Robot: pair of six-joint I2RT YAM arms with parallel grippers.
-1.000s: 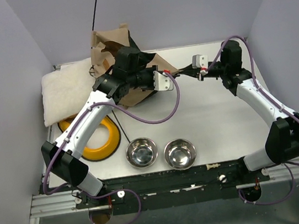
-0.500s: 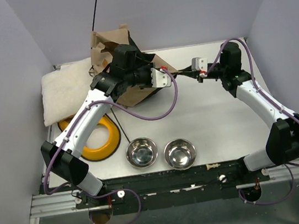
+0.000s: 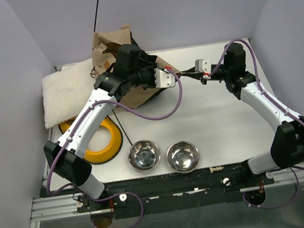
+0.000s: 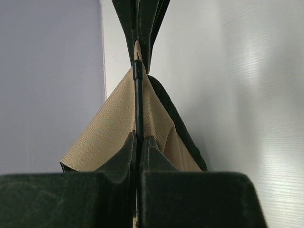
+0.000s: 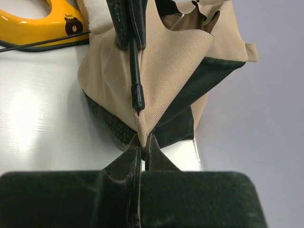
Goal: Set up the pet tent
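Left tool (image 4: 138, 141) is pinched closed on the thin black pole (image 4: 138, 95) of the pet tent (image 3: 109, 46). The pole runs straight out from between its fingers, with tan fabric draped on both sides. Right tool (image 5: 142, 142) is clamped on the tent's tan fabric corner, right where the pole end meets the black trim. The two tools face each other at the tent's right corner, tips near each other, left tool from the left and right tool from the right.

The tent sits crumpled at the far left-centre of the bench (image 3: 221, 121), against the far wall. It is just right of the cream cushion (image 3: 67, 94). A yellow ring-shaped item (image 3: 103, 146) lies near of the cushion. Two steel bowls (image 3: 144, 155) sit side by side at the near edge, well apart from the tent.
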